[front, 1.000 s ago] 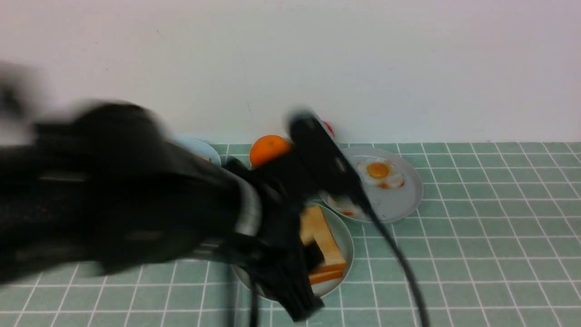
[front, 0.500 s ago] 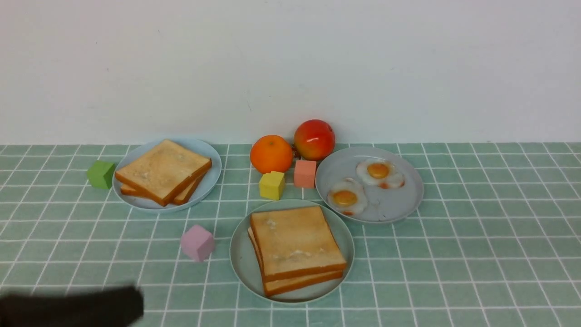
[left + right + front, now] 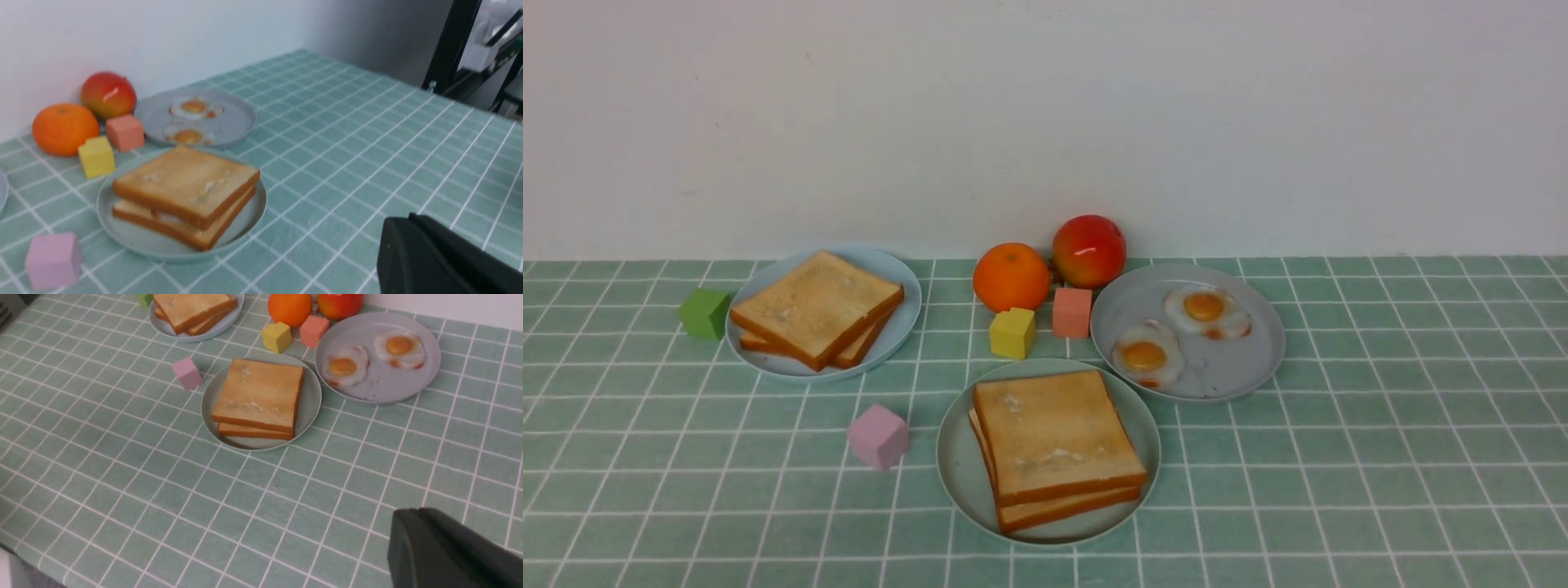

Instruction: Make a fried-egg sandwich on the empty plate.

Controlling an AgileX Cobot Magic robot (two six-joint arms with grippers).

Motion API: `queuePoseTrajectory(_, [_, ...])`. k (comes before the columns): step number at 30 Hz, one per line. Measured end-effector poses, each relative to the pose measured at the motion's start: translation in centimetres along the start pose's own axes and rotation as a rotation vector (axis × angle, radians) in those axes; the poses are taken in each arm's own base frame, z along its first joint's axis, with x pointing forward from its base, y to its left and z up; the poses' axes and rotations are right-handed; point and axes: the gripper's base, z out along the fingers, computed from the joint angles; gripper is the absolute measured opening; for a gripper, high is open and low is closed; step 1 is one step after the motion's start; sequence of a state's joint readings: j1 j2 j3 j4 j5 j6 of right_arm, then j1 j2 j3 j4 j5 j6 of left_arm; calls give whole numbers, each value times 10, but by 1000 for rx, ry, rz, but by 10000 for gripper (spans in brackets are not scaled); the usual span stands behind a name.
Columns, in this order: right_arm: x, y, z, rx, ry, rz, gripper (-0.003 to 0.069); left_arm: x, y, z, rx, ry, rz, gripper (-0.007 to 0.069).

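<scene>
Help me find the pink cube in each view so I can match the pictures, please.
Front view: pink cube on the cloth, just left of the plate holding the sandwich.
Left wrist view: pink cube at the lower left corner.
Right wrist view: pink cube upper middle.
Shared landmark: the yellow cube beside the orange.
</scene>
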State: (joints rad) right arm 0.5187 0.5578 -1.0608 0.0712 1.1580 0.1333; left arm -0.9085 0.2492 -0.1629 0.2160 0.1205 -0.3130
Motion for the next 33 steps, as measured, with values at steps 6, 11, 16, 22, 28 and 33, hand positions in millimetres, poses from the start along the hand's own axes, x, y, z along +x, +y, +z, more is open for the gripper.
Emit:
queuePoseTrajectory(6, [1,0,0,3,7,-1,-6,5,2,0,-17,53,0,-13])
queuePoseTrajectory(11, [1,-4,-4,60,-31,27,-3,6,2,0,-20,61,0,-13])
queuePoseTrajectory(16, [21,-16,-4,240,-179,25,-5,6,2,0,-21,64,0,-13])
queuePoseTrajectory(22, [107,-46,53,476,-406,-12,-10,6,2,0,-21,64,0,-13])
queuePoseTrajectory(28, [187,-72,113,533,-376,61,-10,6,2,0,-21,64,0,-13])
queuePoseTrajectory(33, [198,-74,119,529,-339,114,-10,6,2,0,-22,68,0,-13])
